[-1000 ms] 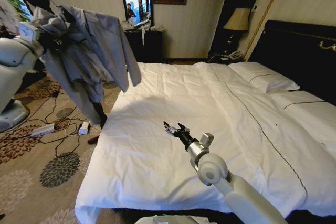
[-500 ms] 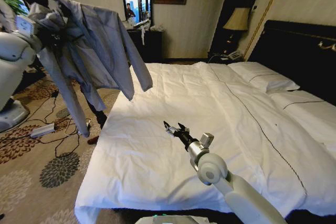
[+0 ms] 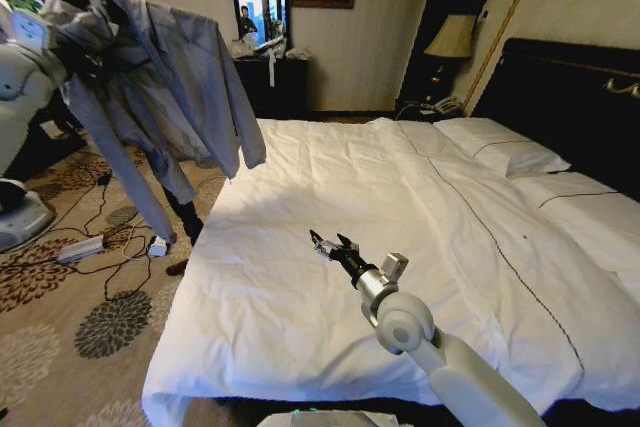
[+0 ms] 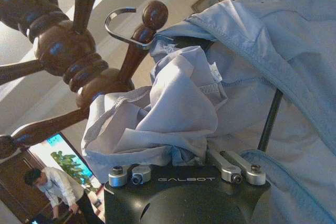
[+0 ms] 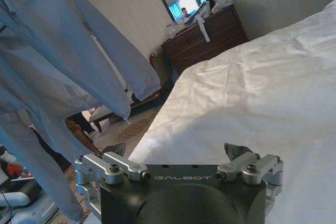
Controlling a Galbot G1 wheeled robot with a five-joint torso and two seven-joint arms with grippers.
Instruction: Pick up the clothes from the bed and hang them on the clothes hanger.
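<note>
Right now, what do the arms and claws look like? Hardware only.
Left arm: bulky glossy white shell. Right arm: white tube ending in a round white joint and silver ribbed wrist with a small grey box. Right claw: slim dark fingers. Each wrist view shows a black housing marked GALBOT, with silver bolted finger links.

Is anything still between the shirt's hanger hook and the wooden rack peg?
Nothing visible. The hook already sits over the rack peg, with the shirt bunched just below it in the left hand. The right hand hovers over the bed.
</note>
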